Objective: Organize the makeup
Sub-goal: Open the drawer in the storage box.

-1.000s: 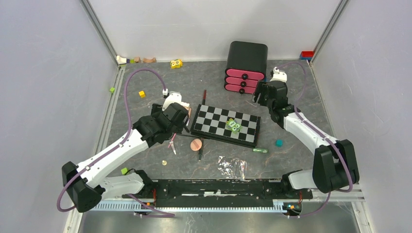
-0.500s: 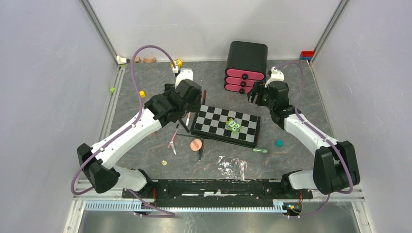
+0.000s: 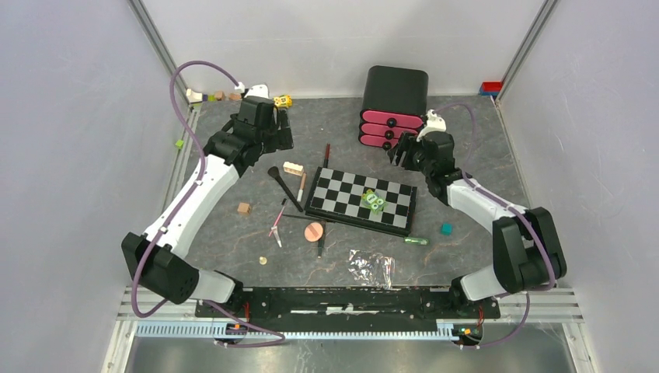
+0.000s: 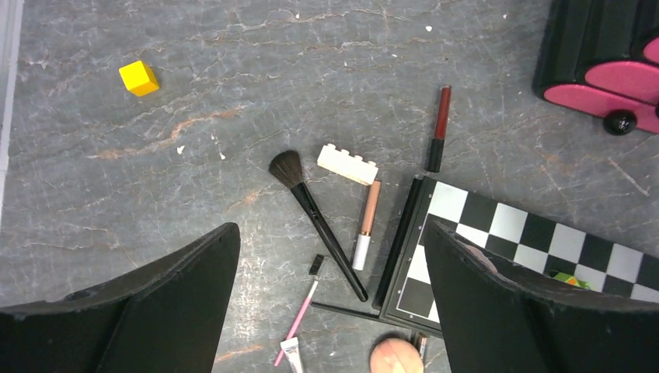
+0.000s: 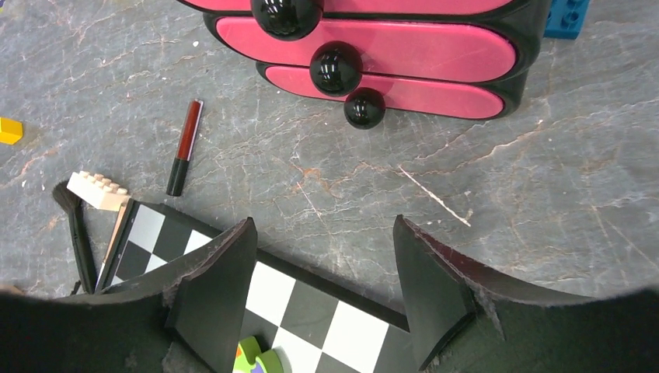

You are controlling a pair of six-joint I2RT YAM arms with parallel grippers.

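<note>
From above, the left claw point(image 3: 278, 132) hangs over the far-left part of the grey tabletop point(image 3: 482, 155), and the right claw point(image 3: 402, 155) sits just at 6 o'clock of the black drawer unit point(image 3: 395, 109) with pink fronts. The makeup lies scattered around the chequered board point(image 3: 361, 202). The black brush point(image 3: 284, 184) lies slanted at the board's 9 o'clock, with a peach-and-white tube point(image 3: 301, 186) between it and the board edge. A dark red stick point(image 3: 327, 154) lies at 11 o'clock. The pink pencil point(image 3: 277, 221) and the round peach puff point(image 3: 314, 231) are at 7 o'clock, and the green tube point(image 3: 416, 241) is just beside the near edge at 5 o'clock. A cream block point(image 3: 293, 168) rests near the brush head, and green toy blocks point(image 3: 374, 200) sit on the board. In the left wrist view the claw's fingers stand wide apart and hold nothing. The brush, tube and cream block lie on the tabletop below the gap, and a yellow block point(image 4: 139, 78) is well apart at 10 o'clock. In the right wrist view that claw is also spread and empty, above the board's far edge. The drawer fronts are at 12 o'clock and the dark red stick is at 10 o'clock.
</note>
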